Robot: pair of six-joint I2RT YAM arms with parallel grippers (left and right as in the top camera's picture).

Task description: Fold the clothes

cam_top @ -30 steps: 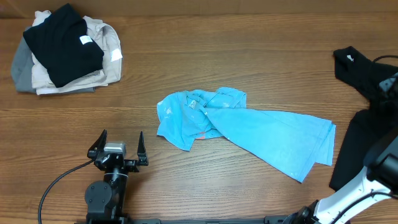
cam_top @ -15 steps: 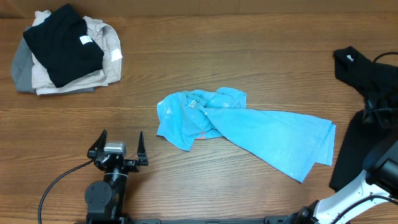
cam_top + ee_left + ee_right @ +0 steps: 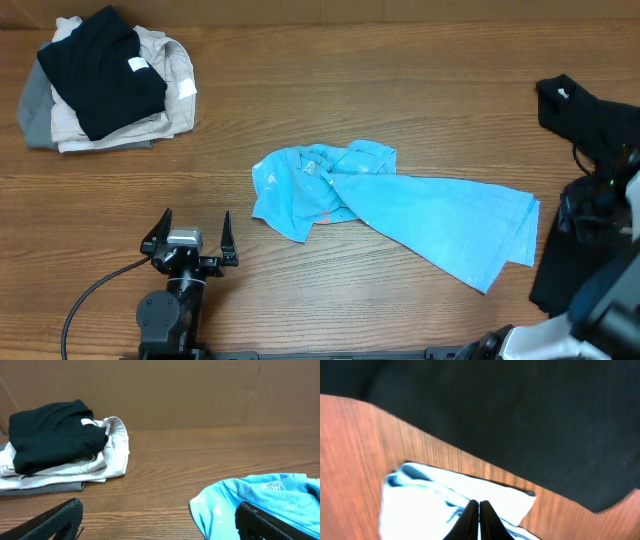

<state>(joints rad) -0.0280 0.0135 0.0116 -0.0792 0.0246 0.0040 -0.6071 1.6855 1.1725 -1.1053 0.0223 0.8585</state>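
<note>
A light blue T-shirt [image 3: 400, 205] lies crumpled across the middle of the table, its bunched end with white print to the left. The left wrist view shows that end [image 3: 265, 495]. A black shirt [image 3: 575, 110] is spread at the right edge and fills the top of the right wrist view [image 3: 520, 420]. My left gripper [image 3: 190, 238] stands open near the front edge, left of the blue shirt, with nothing between its fingers [image 3: 60, 520]. My right gripper [image 3: 479, 505] is shut just above the blue shirt's right end [image 3: 430, 500], with no cloth visible between its jaws. The right arm [image 3: 603, 200] hangs over the black cloth.
A pile of clothes [image 3: 100, 85] sits at the far left corner, a black garment [image 3: 55, 435] on top of beige and grey ones. Bare wood shows between the pile and the blue shirt. A cable [image 3: 95, 290] trails from the left arm.
The right arm has moved from over the black shirt toward the table's front, to the blue shirt's right end, and its jaws have closed. The left arm and the clothes have not moved.
</note>
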